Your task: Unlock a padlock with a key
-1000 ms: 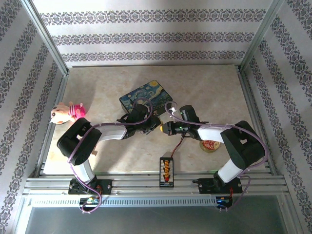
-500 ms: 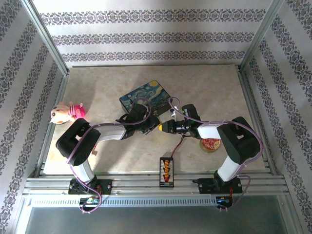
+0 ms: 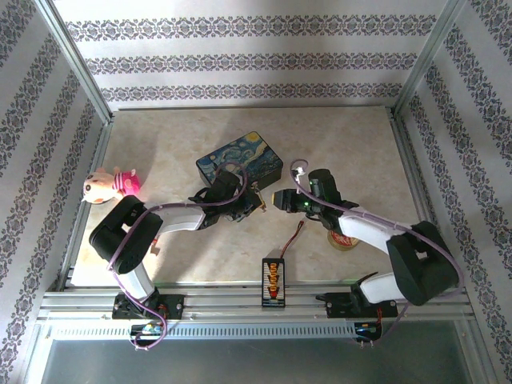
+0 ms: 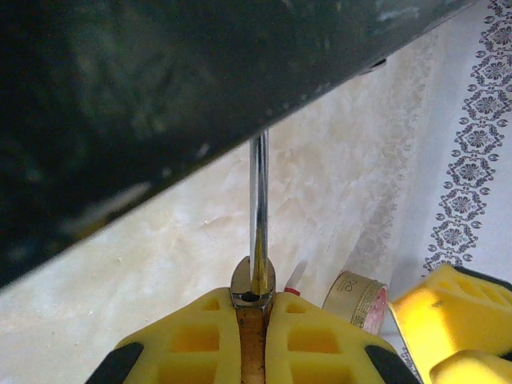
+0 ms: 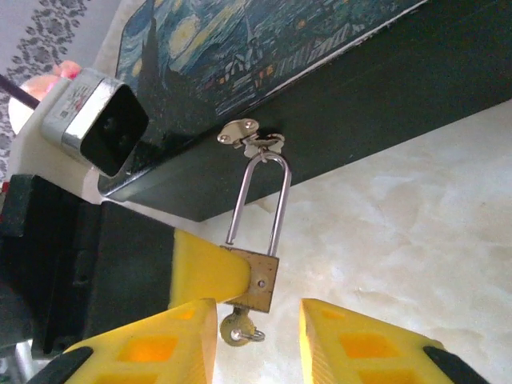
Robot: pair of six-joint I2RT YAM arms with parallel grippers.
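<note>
Your right gripper (image 5: pixel 260 336) has backed off with jaws spread, leaving the key (image 5: pixel 237 330) in the padlock (image 5: pixel 258 280). Your left gripper (image 4: pixel 254 320) pinches the padlock's body, and the shackle looks unreleased.

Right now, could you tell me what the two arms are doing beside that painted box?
The left gripper is clamped on the padlock, which hangs from the clasp of the dark-blue box. The key sits in the bottom of the padlock, and the right gripper has its jaws open to either side of it. Whether the lock is open yet cannot be told.
</note>
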